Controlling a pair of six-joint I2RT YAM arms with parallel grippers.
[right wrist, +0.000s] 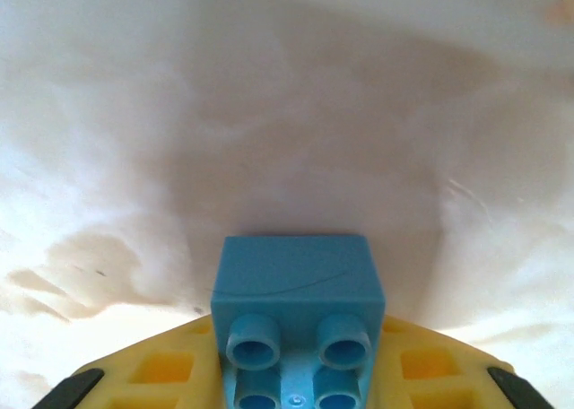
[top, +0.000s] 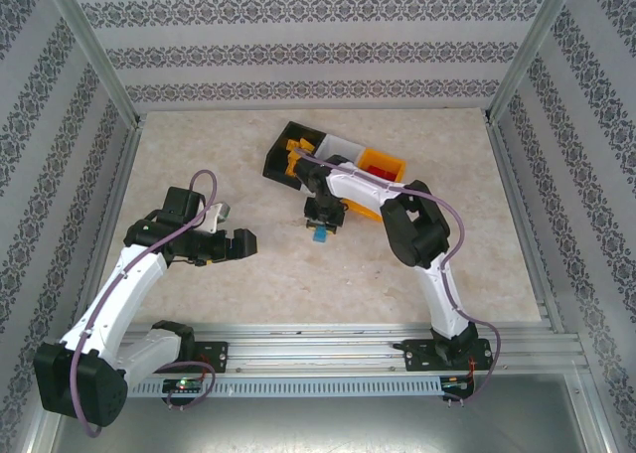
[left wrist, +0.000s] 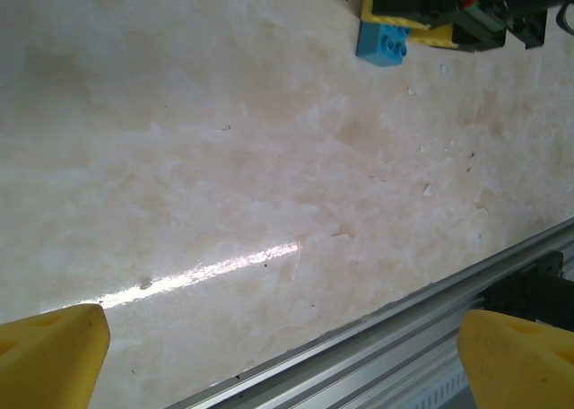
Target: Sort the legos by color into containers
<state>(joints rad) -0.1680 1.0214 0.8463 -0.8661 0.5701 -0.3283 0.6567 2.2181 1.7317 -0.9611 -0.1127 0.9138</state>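
Observation:
A light blue lego [right wrist: 298, 288] sits studs-toward-camera between the yellow fingers [right wrist: 157, 373] of my right gripper [right wrist: 298, 364], which is shut on it. From above, that blue lego [top: 321, 234] is low at the table, just in front of the containers, under my right gripper [top: 323, 223]. The left wrist view shows the blue lego [left wrist: 384, 43] at its top edge. The black bin [top: 288, 135] holds yellow legos [top: 290, 161], the white bin [top: 343, 145] is beside it, and the orange bin [top: 386, 160] holds a red lego [top: 379, 176]. My left gripper [top: 244, 242] [left wrist: 287, 364] is open and holds nothing.
The right arm's forearm [top: 358, 187] lies across the front of the white and orange bins. An aluminium rail [left wrist: 395, 337] runs along the table's near edge, close below my left gripper. Patterned walls and metal posts [top: 94, 51] enclose the table.

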